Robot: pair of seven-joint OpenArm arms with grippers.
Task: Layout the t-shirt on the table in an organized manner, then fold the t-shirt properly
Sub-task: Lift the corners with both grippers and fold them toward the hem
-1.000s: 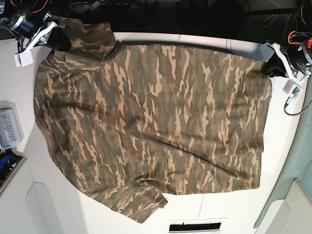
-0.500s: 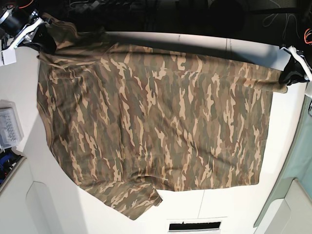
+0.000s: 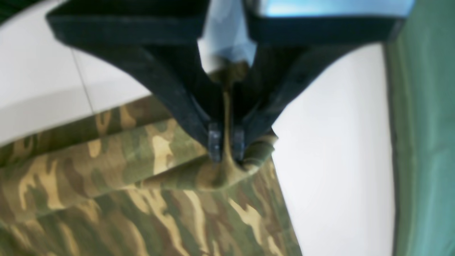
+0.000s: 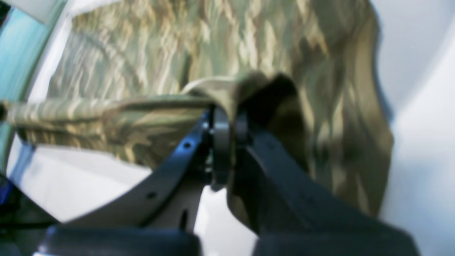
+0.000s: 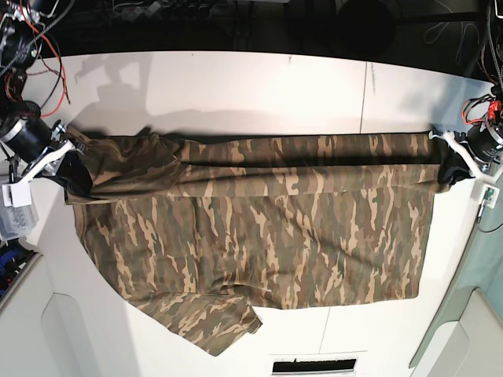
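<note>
I am seeing the left gripper [image 3: 226,142] clenching the t-shirt [image 5: 259,228] edge; the right gripper [image 4: 227,122] is pinching the opposite edge; cloth is stretching taut between them, the rest lying on the table [image 5: 236,86] below.

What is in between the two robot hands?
The t-shirt: its folded edge stretches from the right gripper to the left gripper, each pinching an end, as the base view shows.
</note>
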